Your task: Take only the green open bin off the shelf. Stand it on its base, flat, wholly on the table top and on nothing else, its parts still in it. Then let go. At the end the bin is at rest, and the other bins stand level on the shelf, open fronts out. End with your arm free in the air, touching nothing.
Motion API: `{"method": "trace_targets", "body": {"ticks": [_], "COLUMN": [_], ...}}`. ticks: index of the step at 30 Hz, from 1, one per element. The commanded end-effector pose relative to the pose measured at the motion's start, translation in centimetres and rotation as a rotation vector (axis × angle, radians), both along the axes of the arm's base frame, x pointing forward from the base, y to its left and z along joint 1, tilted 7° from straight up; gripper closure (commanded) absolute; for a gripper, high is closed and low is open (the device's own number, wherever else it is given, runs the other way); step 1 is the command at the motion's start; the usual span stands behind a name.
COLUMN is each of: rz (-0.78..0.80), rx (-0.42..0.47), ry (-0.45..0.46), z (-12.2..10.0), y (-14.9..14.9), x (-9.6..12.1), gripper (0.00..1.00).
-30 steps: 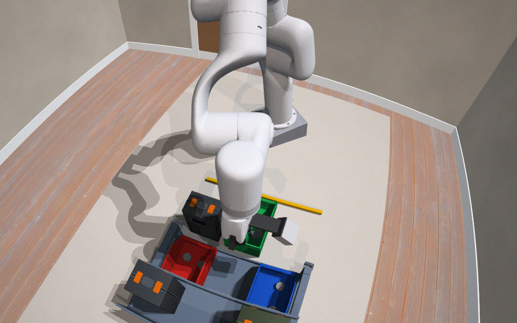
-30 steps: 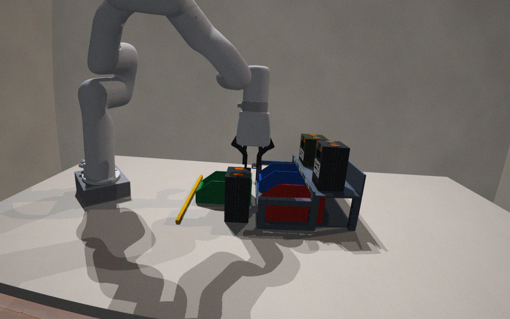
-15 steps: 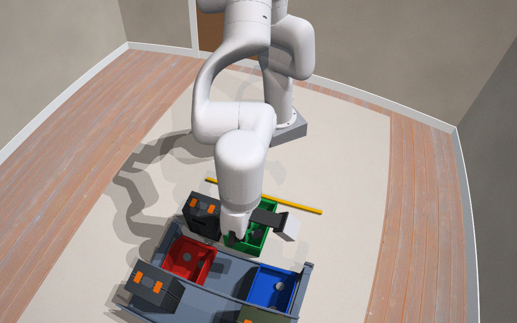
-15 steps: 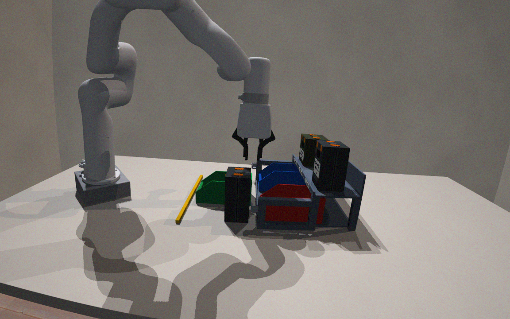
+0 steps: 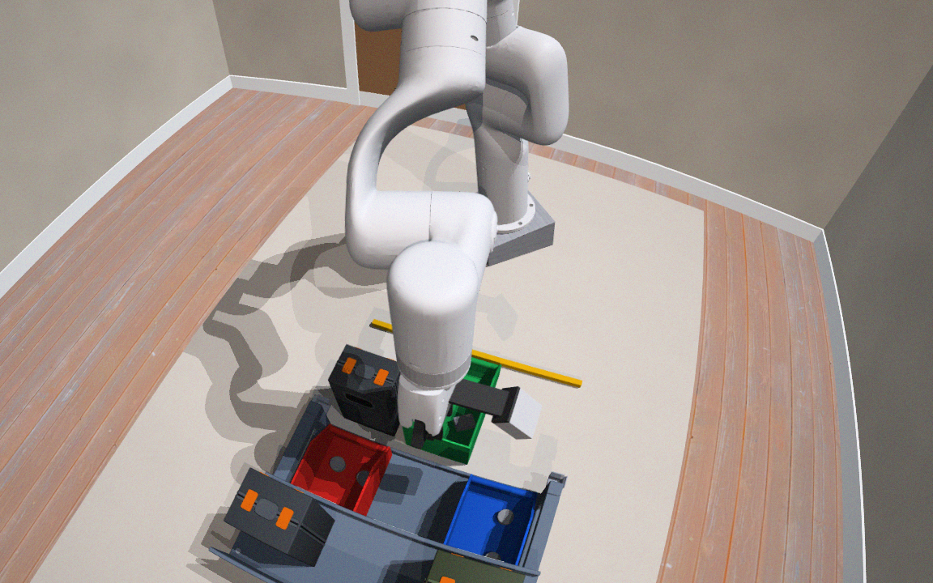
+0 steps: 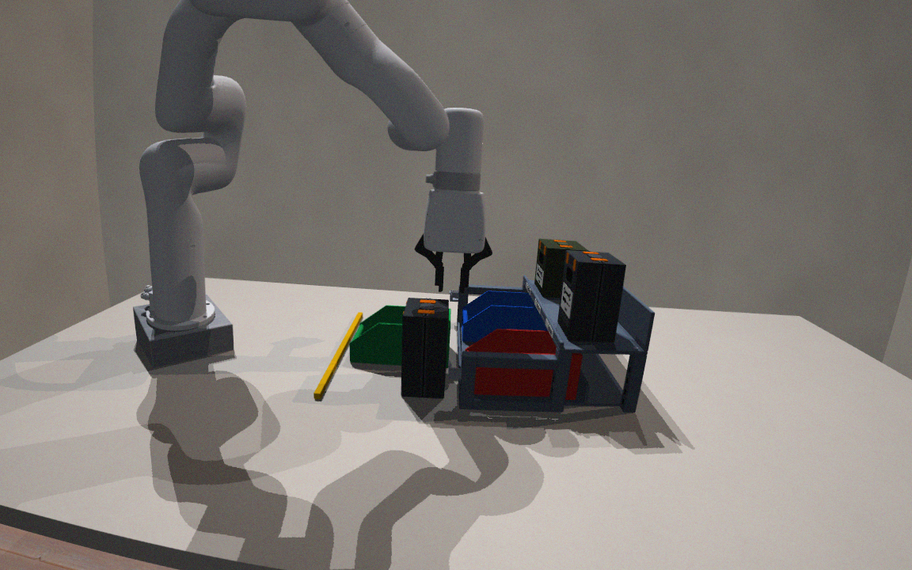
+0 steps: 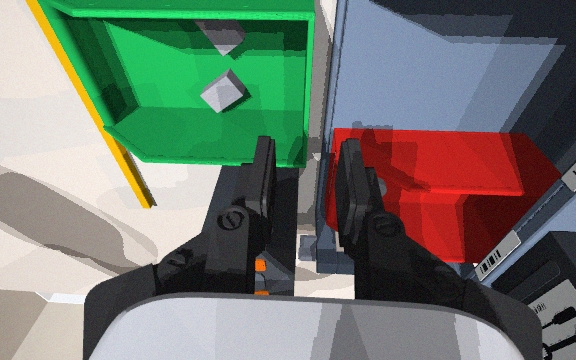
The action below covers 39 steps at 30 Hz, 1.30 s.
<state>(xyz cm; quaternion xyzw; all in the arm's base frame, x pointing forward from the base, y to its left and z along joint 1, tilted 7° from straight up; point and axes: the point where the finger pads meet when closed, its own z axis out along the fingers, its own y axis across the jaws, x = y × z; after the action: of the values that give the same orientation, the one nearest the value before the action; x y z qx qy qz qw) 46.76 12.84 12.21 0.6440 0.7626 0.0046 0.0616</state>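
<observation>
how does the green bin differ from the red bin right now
The green bin stands on the table, beside the yellow bar; the red bin sits in the shelf. Green lies open to view from above; red is partly under the shelf's upper board. Both hold small grey parts.

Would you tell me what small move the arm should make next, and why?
Probably lift the gripper straight up and away. Its jaws stand apart on nothing, above the green bin, which sits upright on the table beside the shelf with two grey parts inside. A black box stands close by, so sideways motion risks a knock.
</observation>
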Motion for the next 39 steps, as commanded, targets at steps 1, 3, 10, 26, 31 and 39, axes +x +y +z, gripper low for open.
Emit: {"method": "trace_targets", "body": {"ticks": [1,3,10,26,31,39], "rz": [0.000,0.000,0.000,0.000,0.000,0.000], "rx": [0.001,0.001,0.001,0.001,0.001,0.001], "ry": [-0.004,-0.004,-0.004,-0.004,-0.004,-0.004], "z": [0.16,0.06,-0.36,-0.61,-0.61,-0.61], "y": [0.05,0.05,0.01,-0.01,-0.01,-0.01], "x": [0.11,0.13,0.15,0.17,0.17,0.17], "gripper": [0.67,0.67,0.67,0.67,0.67,0.67]}}
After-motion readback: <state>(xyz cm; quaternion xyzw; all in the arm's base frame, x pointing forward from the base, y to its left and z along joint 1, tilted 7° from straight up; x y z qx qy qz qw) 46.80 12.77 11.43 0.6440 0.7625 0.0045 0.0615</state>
